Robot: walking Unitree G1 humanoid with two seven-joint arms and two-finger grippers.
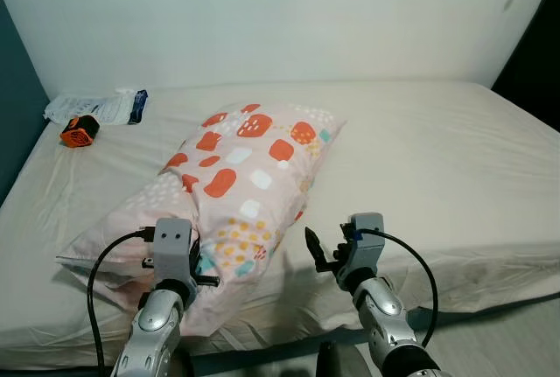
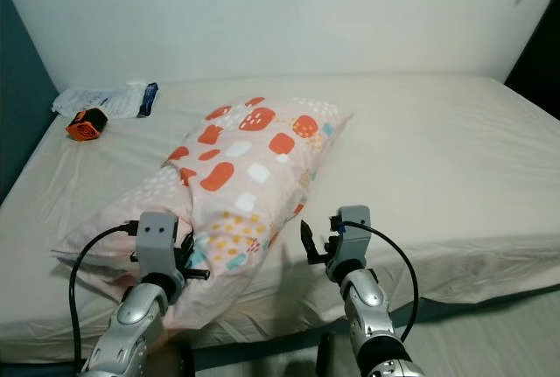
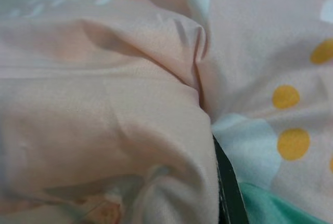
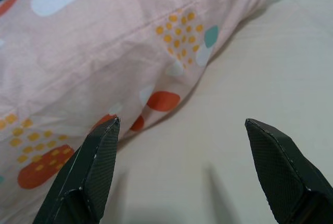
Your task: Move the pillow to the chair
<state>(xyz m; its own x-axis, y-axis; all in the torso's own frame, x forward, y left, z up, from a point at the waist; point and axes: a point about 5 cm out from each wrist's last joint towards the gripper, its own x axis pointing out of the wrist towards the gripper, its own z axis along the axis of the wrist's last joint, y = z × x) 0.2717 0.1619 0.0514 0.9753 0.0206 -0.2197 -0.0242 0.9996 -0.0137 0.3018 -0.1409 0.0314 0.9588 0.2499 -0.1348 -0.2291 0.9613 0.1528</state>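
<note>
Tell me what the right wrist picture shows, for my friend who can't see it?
The right gripper is open, its two black fingers spread wide above the beige bed sheet. Just beyond them lies a pink pillow dotted with orange, yellow, white and teal shapes, not touched by this gripper.

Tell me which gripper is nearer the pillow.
Left. The left gripper is pressed into the pillow at its near end, fabric bunched around it. The right gripper hovers open over the bed beside the pillow, apart from it.
</note>
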